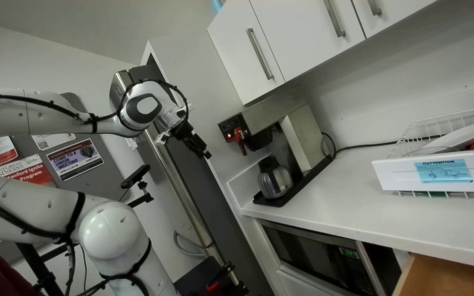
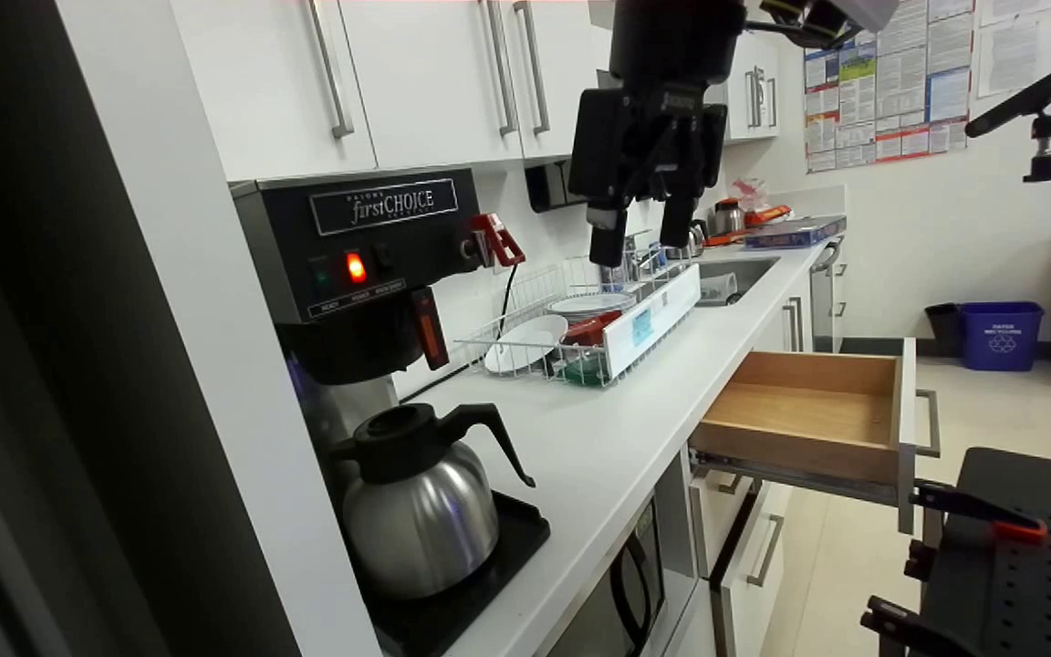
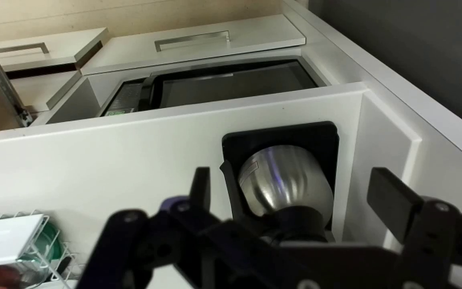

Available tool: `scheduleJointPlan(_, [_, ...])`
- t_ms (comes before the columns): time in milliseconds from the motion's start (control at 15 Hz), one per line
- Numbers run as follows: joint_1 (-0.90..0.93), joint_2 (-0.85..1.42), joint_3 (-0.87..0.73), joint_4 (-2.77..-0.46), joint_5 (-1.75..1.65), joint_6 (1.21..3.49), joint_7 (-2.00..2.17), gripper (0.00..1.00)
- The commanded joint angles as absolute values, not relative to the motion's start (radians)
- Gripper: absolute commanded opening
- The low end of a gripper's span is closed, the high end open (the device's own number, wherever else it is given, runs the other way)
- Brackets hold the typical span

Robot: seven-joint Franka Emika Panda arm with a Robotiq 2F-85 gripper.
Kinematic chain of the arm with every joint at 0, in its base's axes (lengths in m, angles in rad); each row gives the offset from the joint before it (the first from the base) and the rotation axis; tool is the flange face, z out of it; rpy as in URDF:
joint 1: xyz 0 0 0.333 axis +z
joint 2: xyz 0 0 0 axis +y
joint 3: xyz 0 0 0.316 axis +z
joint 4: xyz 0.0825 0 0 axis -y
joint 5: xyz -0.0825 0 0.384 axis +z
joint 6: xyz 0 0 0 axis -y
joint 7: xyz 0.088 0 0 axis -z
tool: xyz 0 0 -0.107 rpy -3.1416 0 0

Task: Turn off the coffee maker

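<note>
The coffee maker (image 1: 278, 117) stands on the counter and has a black front and steel sides. Its black front (image 2: 297, 237) carries a glowing orange-red power switch (image 2: 356, 267) and a red tap handle (image 2: 496, 240). A steel carafe (image 2: 422, 525) with black lid and handle sits on its black base. My gripper (image 1: 204, 153) hangs in the air in front of the coffee maker, apart from it. In an exterior view the gripper (image 2: 641, 246) points down with fingers apart. In the wrist view the open, empty fingers (image 3: 291, 176) frame the carafe (image 3: 283, 180) below; the switch is hidden there.
A wire dish rack (image 2: 525, 351) with plates stands farther along the counter (image 1: 344, 205). A built-in microwave (image 1: 315, 255) is below it. A wooden drawer (image 2: 799, 411) is pulled out. White cabinets (image 1: 303, 33) hang above. A tall white side panel (image 1: 196, 82) stands beside the coffee maker.
</note>
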State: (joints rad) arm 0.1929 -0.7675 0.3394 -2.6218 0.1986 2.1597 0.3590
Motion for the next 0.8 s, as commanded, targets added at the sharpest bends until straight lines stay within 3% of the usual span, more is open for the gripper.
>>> scheduleJointPlan(0, [0.199,-0.766,0.333,-2.62,0.193,2.157,0.363,1.0])
scheduleJointPlan(600, [0.174,-0.698,0.439,-2.56,0.15,2.183,0.448,1.0])
scheduleJointPlan(667, [0.168,-0.685,0.461,-2.549,0.136,2.195,0.478,0.75])
scheduleJointPlan(733, [0.158,-0.669,0.485,-2.532,0.118,2.206,0.513,0.74])
